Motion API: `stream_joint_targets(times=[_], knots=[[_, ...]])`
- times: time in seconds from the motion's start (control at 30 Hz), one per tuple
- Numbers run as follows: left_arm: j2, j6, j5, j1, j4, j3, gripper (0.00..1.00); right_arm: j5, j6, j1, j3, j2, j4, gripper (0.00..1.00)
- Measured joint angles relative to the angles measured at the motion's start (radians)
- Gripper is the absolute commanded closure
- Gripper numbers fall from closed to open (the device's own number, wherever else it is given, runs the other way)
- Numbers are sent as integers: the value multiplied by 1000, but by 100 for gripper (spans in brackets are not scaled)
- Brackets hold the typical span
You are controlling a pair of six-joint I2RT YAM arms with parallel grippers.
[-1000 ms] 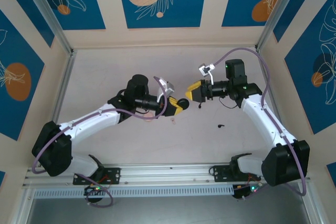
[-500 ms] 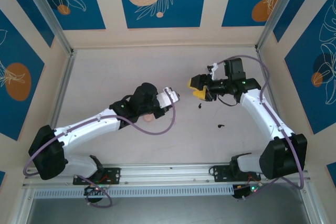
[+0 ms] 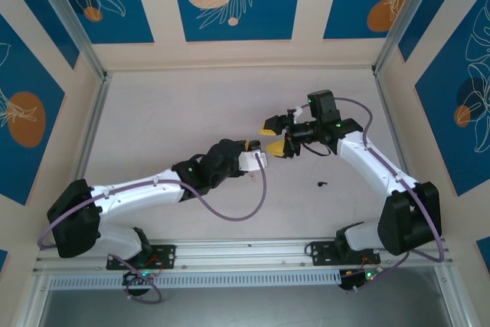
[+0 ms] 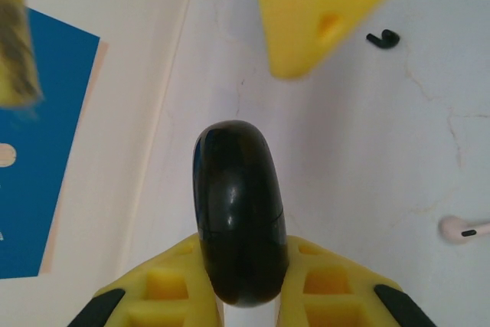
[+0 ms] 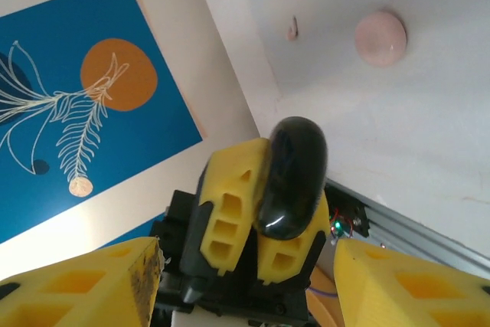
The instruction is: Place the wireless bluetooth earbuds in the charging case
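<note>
Pale table (image 3: 168, 112) | two tiny black comma-shaped earbuds (image 3: 322, 184) loose on table | black glossy charging case (image 4: 239, 212) contents unseen | left gripper (image 4: 240, 259): jaws clamp case | right gripper (image 3: 274, 138): jaws spread wide

Earbuds (image 3: 322, 184) right of case (image 4: 237, 212) (on table (image 3: 176, 112))

The case (image 4: 237, 212) is glossy black, fingers (image 4: 321, 281) yellow, earbuds (image 4: 382, 38) black, puck (image 5: 380, 38) pink; walls (image 3: 268, 13) blue with orange circles.
</note>
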Motion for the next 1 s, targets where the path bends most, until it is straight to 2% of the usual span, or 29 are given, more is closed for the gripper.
stream_joint_targets(times=[0.37,0.67,0.73,0.87,0.9,1.0], knots=[[0,135,-123,-51,145,-75,88,-10,40,31,58,85,-24,49],[25,254,-212,-82,289,-103,87,-14,43,58,81,132,-33,65],[27,277,-237,-86,319,-113,85,-14,43,60,87,140,-39,75],[36,298,-265,-87,356,-120,73,-16,21,59,93,142,-36,83],[39,304,-269,-88,366,-120,67,-16,17,58,95,142,-34,84],[50,325,-275,-94,381,-121,41,-10,-2,56,102,140,-49,85]])
